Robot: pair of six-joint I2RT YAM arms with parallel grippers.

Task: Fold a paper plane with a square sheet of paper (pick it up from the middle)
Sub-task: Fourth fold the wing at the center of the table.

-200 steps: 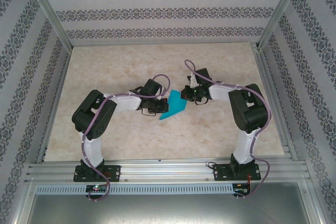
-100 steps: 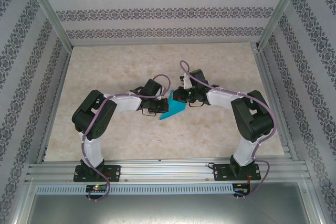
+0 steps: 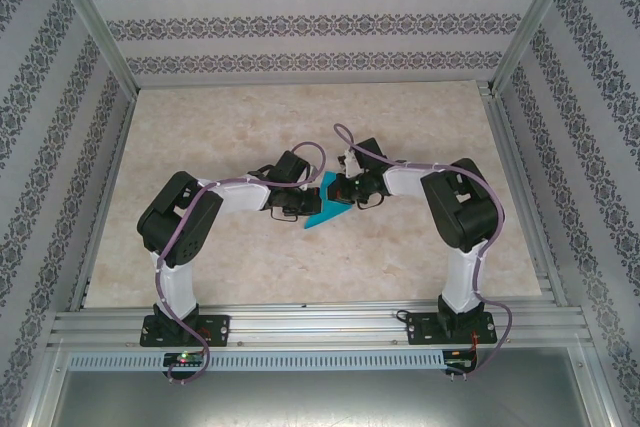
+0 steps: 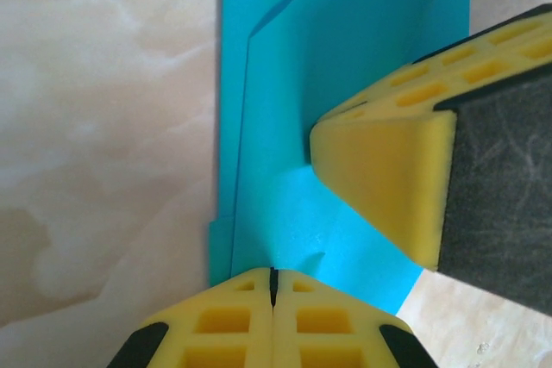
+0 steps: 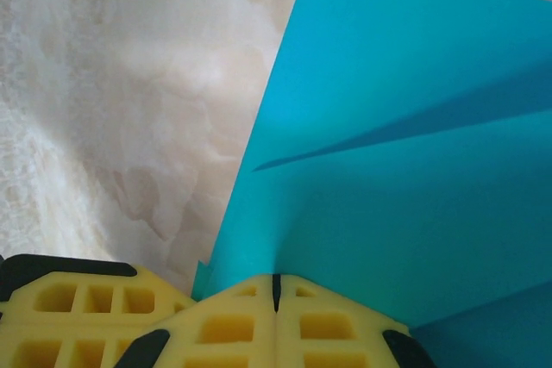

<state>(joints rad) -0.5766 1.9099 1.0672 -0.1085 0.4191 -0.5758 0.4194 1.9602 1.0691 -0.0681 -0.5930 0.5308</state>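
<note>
The partly folded teal sheet of paper (image 3: 327, 210) is seen at the middle of the worktop (image 3: 230, 127), between both arms. The left tool (image 4: 272, 275) is pressed together, its tips set at the sheet's left edge. The right tool (image 5: 276, 280), likewise pressed together, is set on its right part.

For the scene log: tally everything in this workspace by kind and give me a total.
Teal-blue sheet of paper, partly folded: 1
Yellow-fingered grippers, both shut: 2 (left gripper, right gripper)
Marbled table: 1
Total: 4
</note>
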